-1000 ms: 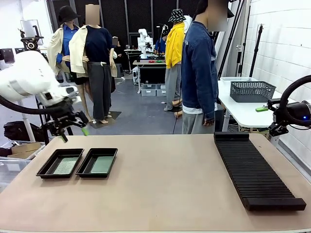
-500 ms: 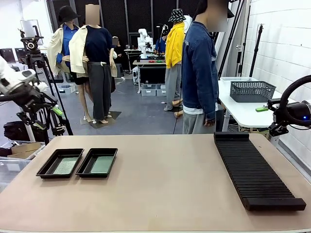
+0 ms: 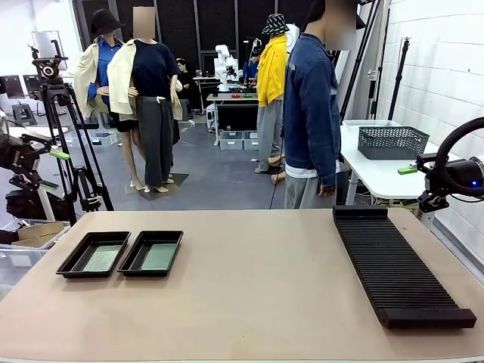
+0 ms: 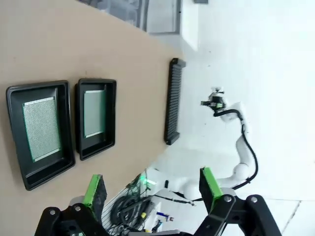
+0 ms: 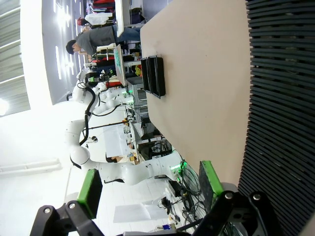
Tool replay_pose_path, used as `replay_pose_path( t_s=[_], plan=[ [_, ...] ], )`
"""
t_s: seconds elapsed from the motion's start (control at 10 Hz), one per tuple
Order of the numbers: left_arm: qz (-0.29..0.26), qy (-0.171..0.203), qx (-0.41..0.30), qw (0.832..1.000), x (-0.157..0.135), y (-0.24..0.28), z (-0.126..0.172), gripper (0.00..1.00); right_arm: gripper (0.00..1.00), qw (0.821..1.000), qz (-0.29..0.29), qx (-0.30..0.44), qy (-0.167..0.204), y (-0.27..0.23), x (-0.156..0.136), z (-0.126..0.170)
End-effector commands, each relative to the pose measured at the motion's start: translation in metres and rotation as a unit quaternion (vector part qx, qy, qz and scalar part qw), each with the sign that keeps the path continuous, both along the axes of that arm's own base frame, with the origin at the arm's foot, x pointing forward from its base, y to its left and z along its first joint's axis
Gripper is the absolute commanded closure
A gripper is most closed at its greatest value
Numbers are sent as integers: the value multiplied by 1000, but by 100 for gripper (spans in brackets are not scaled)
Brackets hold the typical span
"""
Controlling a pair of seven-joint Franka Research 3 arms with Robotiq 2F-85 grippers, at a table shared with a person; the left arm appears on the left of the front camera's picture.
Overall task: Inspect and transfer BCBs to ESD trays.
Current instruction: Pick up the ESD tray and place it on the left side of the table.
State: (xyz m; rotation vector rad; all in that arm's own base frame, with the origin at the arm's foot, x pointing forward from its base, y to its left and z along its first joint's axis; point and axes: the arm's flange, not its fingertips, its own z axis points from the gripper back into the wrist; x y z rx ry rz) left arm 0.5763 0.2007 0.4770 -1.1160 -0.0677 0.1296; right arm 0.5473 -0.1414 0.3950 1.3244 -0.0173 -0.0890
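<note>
Room: a workshop with a long tan table [image 3: 249, 295]; a person in a denim jacket [image 3: 310, 113] stands at its far side.
Front, trays: two ESD trays [image 3: 121, 253] sit side by side at the table's left, each with one of the BCBs [image 3: 159, 257] lying flat inside.
Front, rack: the black slotted rack [image 3: 397, 265] on the right looks bare.
Front, change: the left gripper [image 3: 45, 155], over the trays a second ago, has swung up and away past the table's left edge; the right gripper [image 3: 412, 169] stays parked at far right.
Left wrist: left gripper's green pads [image 4: 94, 189] stand wide apart, holding nothing, both filled trays well below.
Right wrist: jaws apart and empty, beside the rack [image 5: 280, 98].
Meaning: both boards look delivered; probably the transfer is finished.
</note>
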Motion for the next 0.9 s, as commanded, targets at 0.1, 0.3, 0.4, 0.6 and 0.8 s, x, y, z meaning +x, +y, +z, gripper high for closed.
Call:
replay_pose_path(
  t_s=[0.1, 0.3, 0.4, 0.6, 0.8],
  plan=[
    [22, -17, -31, 999, -6, 10, -19, 0, 0, 1000, 8, -3, 2, 1, 0, 0],
    [28, -27, -38, 999, -16, 7, -37, 0, 0, 1000, 8, -3, 2, 1, 0, 0],
    [23, -30, -42, 998, -20, 6, -42, 0, 0, 1000, 8, -3, 2, 1, 0, 0],
    [5, -11, -20, 1000, -19, -3, -46, 0, 0, 1000, 8, -3, 2, 1, 0, 0],
    [15, -10, -39, 999, -14, 11, -47, 0, 0, 1000, 8, -3, 2, 1, 0, 0]
  ],
)
